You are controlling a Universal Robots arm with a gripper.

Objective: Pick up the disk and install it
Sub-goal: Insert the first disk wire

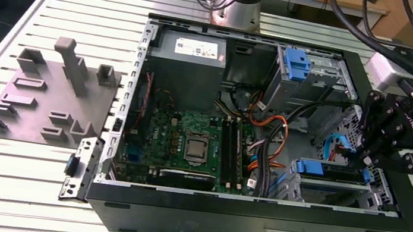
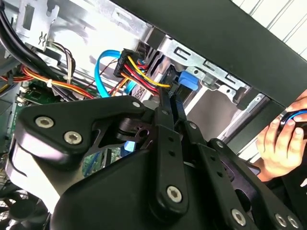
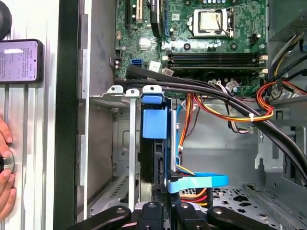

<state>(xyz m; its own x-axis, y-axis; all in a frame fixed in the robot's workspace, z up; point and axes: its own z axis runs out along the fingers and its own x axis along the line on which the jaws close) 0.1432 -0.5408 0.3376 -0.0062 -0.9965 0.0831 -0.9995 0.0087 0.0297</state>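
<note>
The disk point(image 3: 152, 163) stands on edge in the drive cage point(image 3: 129, 143) by the case point(image 3: 67, 120) wall, its long axis running straight away from the gripper point(image 3: 165, 206). The gripper sits right at the disk's near end, but gripping or just pressing, I cannot tell. There's a cage rail hard on one side and a blue cable point(image 3: 201, 181) just beside the other, so room is tight.

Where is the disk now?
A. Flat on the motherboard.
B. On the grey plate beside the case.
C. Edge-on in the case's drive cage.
C: the disk, blue-framed, stands edge-on in the cage inside the case.
</note>
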